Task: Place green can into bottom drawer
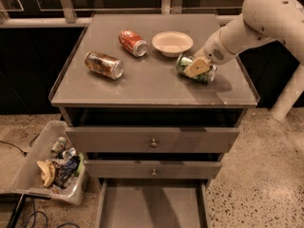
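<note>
The green can (204, 73) lies on its side on the right part of the grey cabinet top (156, 89), just in front of a white bowl. My gripper (195, 67) comes in from the upper right on a white arm and sits over the can's middle, its tan finger pad (197, 67) against the can's side. The far finger is hidden behind the can. The bottom drawer (152, 208) is pulled out at the lower edge of the view, its flat grey floor bare.
A red can (133, 42) and a brown-orange can (104, 64) lie on the top's left half. A white bowl (172, 42) sits behind the green can. Two knobbed drawers (153, 141) are slightly open. A bin of rubbish (52, 165) stands on the floor at left.
</note>
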Controlling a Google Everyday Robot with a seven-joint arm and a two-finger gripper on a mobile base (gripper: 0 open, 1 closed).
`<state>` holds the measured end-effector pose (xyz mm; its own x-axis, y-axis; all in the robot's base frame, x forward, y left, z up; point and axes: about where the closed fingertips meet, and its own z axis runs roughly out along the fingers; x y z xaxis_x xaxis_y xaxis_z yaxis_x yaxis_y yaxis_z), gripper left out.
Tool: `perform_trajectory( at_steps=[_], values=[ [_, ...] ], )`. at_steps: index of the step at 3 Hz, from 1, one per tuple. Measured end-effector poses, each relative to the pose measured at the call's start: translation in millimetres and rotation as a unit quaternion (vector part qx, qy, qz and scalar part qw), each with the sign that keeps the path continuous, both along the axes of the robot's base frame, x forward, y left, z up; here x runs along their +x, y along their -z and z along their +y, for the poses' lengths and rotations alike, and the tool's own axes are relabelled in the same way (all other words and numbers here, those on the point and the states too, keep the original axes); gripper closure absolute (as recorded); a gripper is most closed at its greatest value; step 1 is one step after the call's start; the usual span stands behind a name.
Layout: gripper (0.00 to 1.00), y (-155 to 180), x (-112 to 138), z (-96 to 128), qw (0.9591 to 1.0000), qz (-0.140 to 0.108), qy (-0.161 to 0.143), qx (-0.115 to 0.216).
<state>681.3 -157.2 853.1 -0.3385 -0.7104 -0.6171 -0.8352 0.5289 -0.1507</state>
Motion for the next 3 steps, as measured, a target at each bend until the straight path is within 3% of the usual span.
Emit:
perform_trajectory(
  at_steps=[1,3],
  values=[
    [1.0,-10,-15,-5,0.9998,-0.009,-0.015,0.001],
    [1.0,-49,-79,-34,0.9982,-0.035,-0.045,0.02]
  ],
)
